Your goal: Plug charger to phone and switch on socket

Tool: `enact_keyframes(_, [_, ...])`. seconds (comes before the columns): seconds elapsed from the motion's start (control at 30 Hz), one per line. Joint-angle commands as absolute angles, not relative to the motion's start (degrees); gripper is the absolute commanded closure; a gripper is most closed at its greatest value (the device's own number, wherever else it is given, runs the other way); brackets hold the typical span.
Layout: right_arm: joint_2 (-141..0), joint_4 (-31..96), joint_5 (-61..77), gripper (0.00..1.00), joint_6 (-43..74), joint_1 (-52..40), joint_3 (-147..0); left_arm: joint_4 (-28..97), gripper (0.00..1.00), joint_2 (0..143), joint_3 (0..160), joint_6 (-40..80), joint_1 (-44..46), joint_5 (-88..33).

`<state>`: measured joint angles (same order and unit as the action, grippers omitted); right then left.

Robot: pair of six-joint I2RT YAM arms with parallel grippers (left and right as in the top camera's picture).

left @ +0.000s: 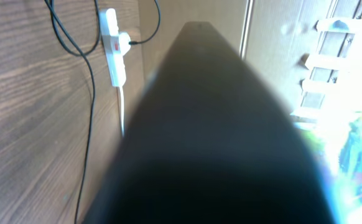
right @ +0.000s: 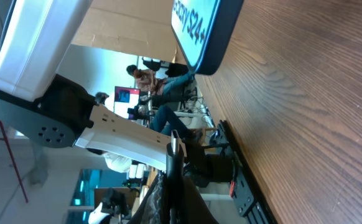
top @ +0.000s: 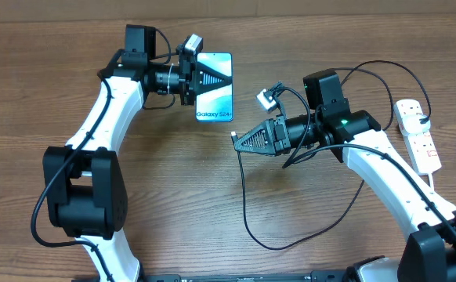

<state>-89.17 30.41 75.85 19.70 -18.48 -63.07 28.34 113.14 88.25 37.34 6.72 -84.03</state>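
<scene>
My right pincer (top: 236, 139) is shut tight on the charger (right: 173, 155). Its small silver tip sticks out past my fingers and points toward my left side. The thin black wire runs from there, makes a big loop on the table (top: 173, 204), and comes back up under my right arm.

The phone (top: 216, 106) is held up over the far part of the table, blue side up. The end with the words on it is the end nearest the tip. The tip is near that end but not touching it.

My left pincer (top: 229, 80) lies across the middle of the phone. Its fingers look pressed together into one point. It holds the phone up off the table.

The socket (top: 418, 135) is at the right edge of the table, well apart from the phone.
</scene>
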Motion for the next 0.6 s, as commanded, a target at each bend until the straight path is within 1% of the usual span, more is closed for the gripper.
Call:
enact_keyframes(0.0, [-89.03,30.04,76.6,0.96,21.19,-18.76,-63.37,25.41,0.96,110.76,90.08,43.9,7.99,-83.53])
enact_keyframes(0.2, [-89.03,29.95,76.6,0.96,21.26,-18.76,-63.37,20.73,0.96,110.76,90.08,49.36,9.65,-82.41])
enact_keyframes(0.57, [-89.03,27.86,76.53,0.96,21.54,-18.74,-63.37,20.53,0.96,110.78,90.06,49.34,11.0,-81.97])
